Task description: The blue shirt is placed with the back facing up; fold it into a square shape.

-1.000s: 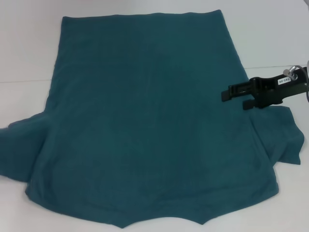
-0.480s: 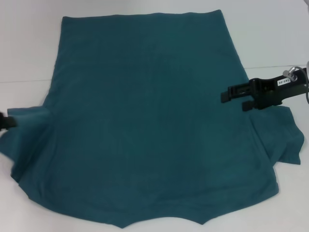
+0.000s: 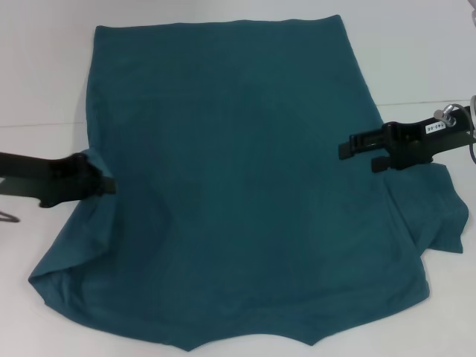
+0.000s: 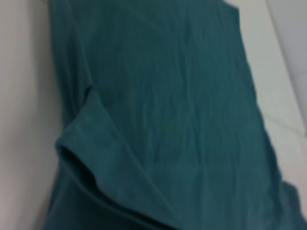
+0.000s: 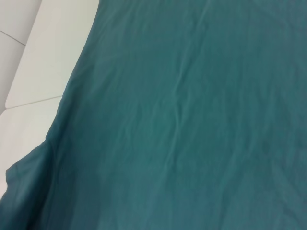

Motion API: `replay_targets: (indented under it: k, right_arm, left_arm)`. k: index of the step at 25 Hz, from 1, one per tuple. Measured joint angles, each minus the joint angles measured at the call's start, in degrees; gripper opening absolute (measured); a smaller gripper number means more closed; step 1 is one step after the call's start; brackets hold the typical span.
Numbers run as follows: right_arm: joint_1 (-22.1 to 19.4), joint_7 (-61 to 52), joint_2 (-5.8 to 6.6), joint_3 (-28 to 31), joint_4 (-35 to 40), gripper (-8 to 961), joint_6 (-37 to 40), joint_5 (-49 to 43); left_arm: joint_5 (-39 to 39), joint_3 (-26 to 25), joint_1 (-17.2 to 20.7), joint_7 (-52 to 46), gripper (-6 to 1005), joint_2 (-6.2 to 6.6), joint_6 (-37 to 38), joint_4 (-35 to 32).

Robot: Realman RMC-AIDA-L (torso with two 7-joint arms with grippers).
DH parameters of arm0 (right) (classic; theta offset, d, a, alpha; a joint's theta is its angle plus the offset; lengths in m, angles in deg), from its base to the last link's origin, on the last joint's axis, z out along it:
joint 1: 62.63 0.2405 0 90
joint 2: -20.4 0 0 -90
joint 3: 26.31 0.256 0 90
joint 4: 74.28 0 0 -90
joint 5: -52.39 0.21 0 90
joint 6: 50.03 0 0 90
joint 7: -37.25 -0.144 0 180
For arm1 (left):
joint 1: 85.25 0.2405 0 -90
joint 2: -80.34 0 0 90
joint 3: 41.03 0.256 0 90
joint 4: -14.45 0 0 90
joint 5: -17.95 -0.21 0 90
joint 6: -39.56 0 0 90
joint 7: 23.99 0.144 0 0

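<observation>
Blue shirt [image 3: 238, 186] spread under both grippers.

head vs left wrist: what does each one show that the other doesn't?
Head only: both grippers, the left gripper over the shirt's left edge and the right gripper over its right side, plus the right sleeve lying flat and the shirt's whole outline.

Left wrist only: a close look at the left sleeve folded in over the body, with its hem forming a raised ridge. No fingers appear there.

Both: the blue shirt spread on the white table.
</observation>
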Motion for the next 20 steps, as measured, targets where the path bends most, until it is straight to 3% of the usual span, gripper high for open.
replay_targets:
  k: [6,20]
  right_arm:
    - [-0.03,-0.04,0.00,0.00,0.00,944,0.10,0.00]
    - [-0.09,-0.20,0.00,-0.05,-0.42,943,-0.19,0.01]
  left_arm:
    - [-1.69,7.50,-1.65,-2.64,7,-0.21,-5.09,0.04]
    - [-4.74,8.24,-7.06,-3.98,7,-0.66,-15.62,8.79]
